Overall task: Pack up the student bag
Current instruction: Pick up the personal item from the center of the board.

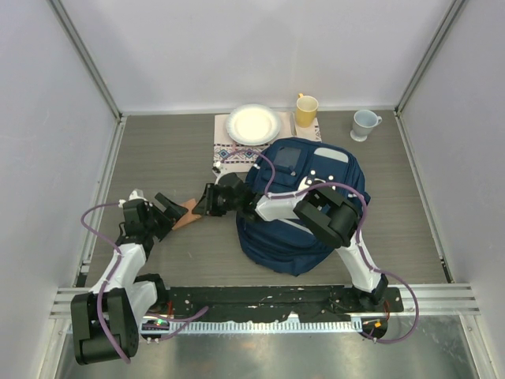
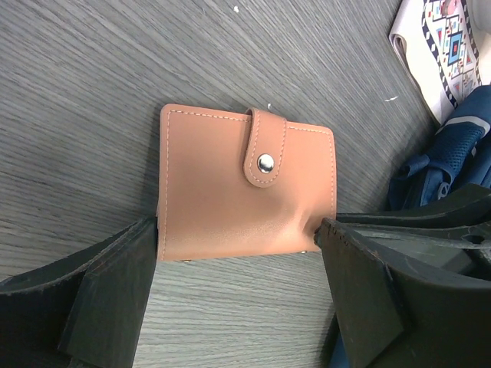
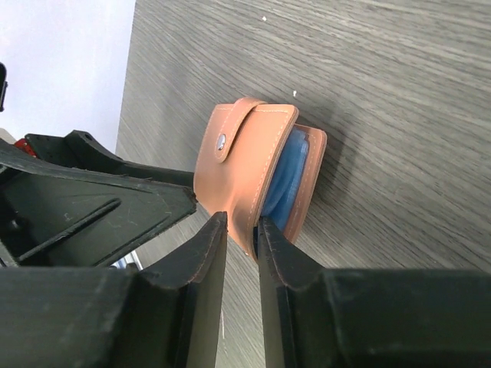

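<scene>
A tan leather wallet (image 1: 187, 213) with a snap flap lies on the grey table left of the student bag (image 1: 304, 217), a navy backpack. In the left wrist view the wallet (image 2: 245, 192) sits between the fingers of my left gripper (image 2: 238, 230), which touch both of its side edges. My left gripper (image 1: 173, 212) comes from the left. My right gripper (image 1: 207, 201) reaches over from the bag. In the right wrist view the right gripper (image 3: 242, 230) is closing on the near corner of the wallet's front cover (image 3: 245, 169); blue lining shows inside. The bag's edge also shows in the left wrist view (image 2: 453, 146).
A white plate (image 1: 252, 124) rests on a patterned cloth (image 1: 225, 148) at the back, with a yellow mug (image 1: 306, 106) beside it and a pale blue mug (image 1: 364, 122) further right. The cloth's corner shows in the left wrist view (image 2: 445, 46). White walls enclose the table.
</scene>
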Robot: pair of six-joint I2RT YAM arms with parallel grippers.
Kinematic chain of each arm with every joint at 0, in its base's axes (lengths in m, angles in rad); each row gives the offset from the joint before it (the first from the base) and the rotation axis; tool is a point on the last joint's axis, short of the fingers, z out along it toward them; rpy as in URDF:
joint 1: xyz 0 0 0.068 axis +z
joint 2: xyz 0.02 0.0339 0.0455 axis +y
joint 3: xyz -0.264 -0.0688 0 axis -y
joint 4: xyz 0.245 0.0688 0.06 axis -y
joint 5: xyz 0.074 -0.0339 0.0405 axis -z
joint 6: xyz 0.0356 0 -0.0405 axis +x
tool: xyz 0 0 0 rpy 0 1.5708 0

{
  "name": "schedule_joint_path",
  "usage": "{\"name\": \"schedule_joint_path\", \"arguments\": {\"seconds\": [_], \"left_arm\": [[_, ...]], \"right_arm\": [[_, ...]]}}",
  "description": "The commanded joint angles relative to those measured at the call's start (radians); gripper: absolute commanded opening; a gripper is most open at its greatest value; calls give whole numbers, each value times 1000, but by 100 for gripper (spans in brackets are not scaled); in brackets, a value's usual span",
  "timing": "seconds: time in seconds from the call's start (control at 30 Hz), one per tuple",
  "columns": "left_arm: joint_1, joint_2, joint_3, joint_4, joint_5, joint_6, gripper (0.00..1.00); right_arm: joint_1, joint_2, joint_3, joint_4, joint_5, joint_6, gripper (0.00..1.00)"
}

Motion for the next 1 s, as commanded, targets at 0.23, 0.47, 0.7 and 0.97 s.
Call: {"name": "schedule_joint_path", "arguments": {"seconds": [0.23,0.47,0.7,0.97], "left_arm": [[1,-3,-13,-13,49,10,88],[-1,-198,-24,-25,72,-39,96],[-1,-419,74,-75,182,-106,100],[-1,-404,65,140,403,-236,99]], "right_arm": [[16,-24,10,38,-31,15,1],[11,-168,-87,23,51,-32,1],[-30,-416,-255,74,78,-43,1],[-67,-723,-430,98,125,-43,1]]}}
